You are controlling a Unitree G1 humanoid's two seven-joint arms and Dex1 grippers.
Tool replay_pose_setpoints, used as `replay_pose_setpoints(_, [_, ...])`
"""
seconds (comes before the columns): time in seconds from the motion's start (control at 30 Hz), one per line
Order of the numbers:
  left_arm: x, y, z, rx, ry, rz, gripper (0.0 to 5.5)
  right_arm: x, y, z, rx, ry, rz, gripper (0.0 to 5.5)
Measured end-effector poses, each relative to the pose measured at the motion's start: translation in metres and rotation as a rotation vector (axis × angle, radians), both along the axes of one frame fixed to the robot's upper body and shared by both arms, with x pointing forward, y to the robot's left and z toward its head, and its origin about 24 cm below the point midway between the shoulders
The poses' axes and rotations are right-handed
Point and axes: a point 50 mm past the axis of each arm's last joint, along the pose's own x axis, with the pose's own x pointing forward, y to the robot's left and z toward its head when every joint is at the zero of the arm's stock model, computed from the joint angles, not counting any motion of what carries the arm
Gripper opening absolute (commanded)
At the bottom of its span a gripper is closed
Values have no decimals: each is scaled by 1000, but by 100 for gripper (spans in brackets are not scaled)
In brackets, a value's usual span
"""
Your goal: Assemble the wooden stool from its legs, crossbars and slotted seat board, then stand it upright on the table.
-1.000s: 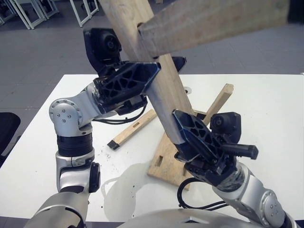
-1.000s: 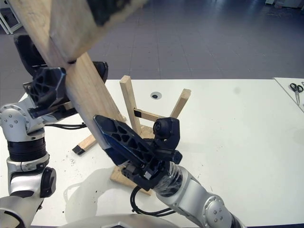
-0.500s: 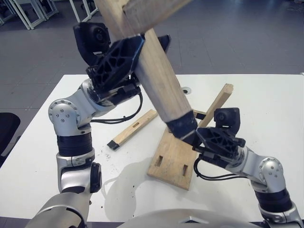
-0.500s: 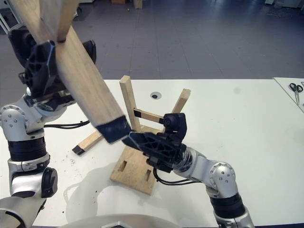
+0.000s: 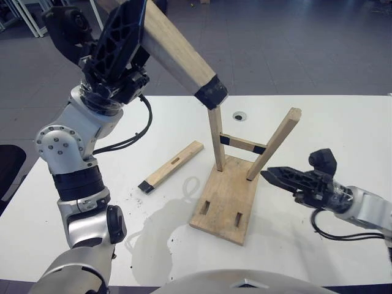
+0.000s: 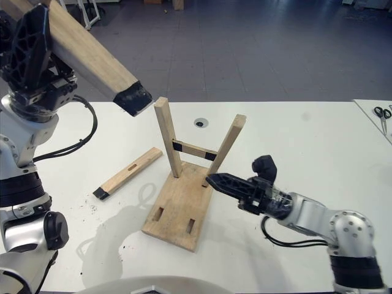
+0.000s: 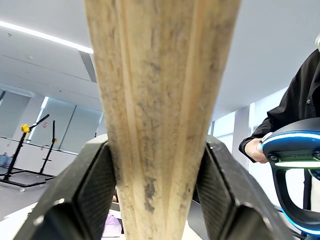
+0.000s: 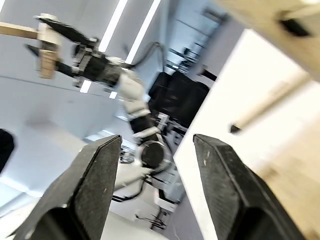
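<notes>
The seat board point(image 5: 223, 199), a flat slab of pale, unfinished wood, lies about the middle of the white table point(image 5: 343, 122), somewhat closer to its near edge. Two small rectangular slots point(image 5: 205, 208) are open at the board's near end. At its far end two square-cut legs stand in it: the left leg point(image 5: 215, 138) nearly upright, the right leg point(image 5: 274, 144) leaning out toward the table's right edge. A thin crossbar point(image 5: 243, 144) with dark ends joins them partway up. A third leg point(image 5: 177, 55) of the same rough, grainy timber, its lower end wrapped in black point(image 5: 211, 92), hangs in the air over the far left part of the table and slopes down toward the standing pair. The left fingers point(image 5: 119, 37), black and lattice-ribbed, clamp this leg from both sides higher up its length, and the wood fills the whole gap between them. The right fingers point(image 5: 285, 179), tapered and dark, are held well above the table on the board's right side. Their tips point about level, well above the foot of the right leg; they are parted and hold nothing. A short loose piece point(image 5: 171, 165) with a slot in its face and a black tip lies flat, left of the board. Dark specks of debris point(image 5: 138, 199) are scattered toward the near left corner, and a round hole point(image 5: 239, 115) sits by the far edge.
</notes>
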Motion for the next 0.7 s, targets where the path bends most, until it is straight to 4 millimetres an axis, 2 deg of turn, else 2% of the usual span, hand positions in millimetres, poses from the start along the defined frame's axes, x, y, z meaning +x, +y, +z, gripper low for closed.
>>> replay_pose_setpoints(0.13, [1, 0, -3, 21, 8, 19, 217, 0, -47, -28, -274, 0, -76, 262])
replay_pose_setpoints(0.2, [0, -3, -12, 114, 10, 85, 217, 19, -69, -38, -462, -136, -251, 262])
replay_pose_setpoints(0.23, [-1, -7, -20, 167, 16, 116, 217, 30, -70, -40, -513, -215, -327, 262])
replay_pose_setpoints(0.33, [-12, -11, -48, 309, 4, 163, 217, 51, -57, -42, -713, -501, -579, 262])
replay_pose_setpoints(0.43, [-25, -7, -71, 417, -8, 144, 217, 52, -41, -46, -917, -725, -736, 262])
replay_pose_setpoints(0.5, [-33, 1, -88, 535, 1, 112, 217, 42, -25, -62, -979, -762, -716, 262])
replay_pose_setpoints(0.6, [-40, 6, -102, 631, -7, 71, 216, 33, -21, -76, -1074, -768, -637, 262])
replay_pose_setpoints(0.7, [-42, 3, -115, 648, -27, 51, 216, 33, -17, -80, -1100, -747, -581, 262])
